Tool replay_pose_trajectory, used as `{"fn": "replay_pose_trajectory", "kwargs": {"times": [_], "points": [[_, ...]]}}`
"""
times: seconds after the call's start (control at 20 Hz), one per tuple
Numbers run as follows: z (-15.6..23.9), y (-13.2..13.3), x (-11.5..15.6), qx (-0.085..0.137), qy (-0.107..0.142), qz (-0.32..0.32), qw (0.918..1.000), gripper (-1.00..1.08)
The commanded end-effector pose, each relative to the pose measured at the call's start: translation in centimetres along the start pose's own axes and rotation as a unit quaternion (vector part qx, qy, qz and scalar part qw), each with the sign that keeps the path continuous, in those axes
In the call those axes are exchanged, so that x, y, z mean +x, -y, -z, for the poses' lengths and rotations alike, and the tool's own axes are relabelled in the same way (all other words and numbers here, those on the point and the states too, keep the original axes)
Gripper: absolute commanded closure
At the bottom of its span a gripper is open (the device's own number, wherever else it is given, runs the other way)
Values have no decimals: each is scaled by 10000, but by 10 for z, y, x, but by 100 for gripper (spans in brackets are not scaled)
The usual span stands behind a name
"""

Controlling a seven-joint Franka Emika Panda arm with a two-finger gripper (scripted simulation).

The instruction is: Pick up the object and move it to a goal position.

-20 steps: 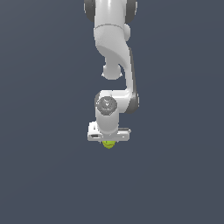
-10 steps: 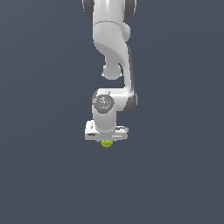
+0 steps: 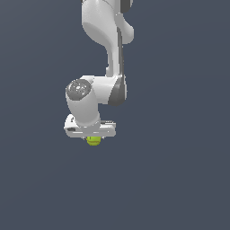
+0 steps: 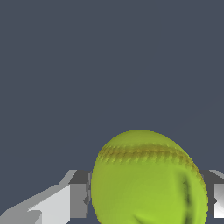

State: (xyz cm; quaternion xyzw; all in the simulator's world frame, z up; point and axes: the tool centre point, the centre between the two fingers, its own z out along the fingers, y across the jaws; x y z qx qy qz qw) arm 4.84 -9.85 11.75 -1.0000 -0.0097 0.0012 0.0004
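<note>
Exterior view shows me the white arm (image 3: 105,54) reaching straight down from the top, its wrist bent so the hand points down. I see the yellow-green ball (image 3: 93,141) sitting right under the hand, held between the jaws. On my wrist view the ball (image 4: 148,183) looks round, with a dark seam line curving across it

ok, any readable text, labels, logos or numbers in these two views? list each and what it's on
None: no text, label, logo or number in either view.
The ball bears only a stitched seam line, no print.
The gripper and the arm are plain white and grey, unmarked.
The background is plain dark grey.
</note>
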Motion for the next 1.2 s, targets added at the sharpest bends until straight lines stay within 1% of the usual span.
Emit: {"fn": "replay_pose_trajectory", "kwargs": {"times": [0.0, 0.35, 0.6, 0.85, 1.15], "points": [[23, -23, 0, -1, -10, 0, 10000, 108], [80, -84, -1, -1, -10, 0, 10000, 108], [110, -116, 1, 0, -12, 2, 10000, 108], [125, -133, 2, -4, -12, 2, 10000, 108], [130, -138, 3, -4, -12, 2, 10000, 108]]}}
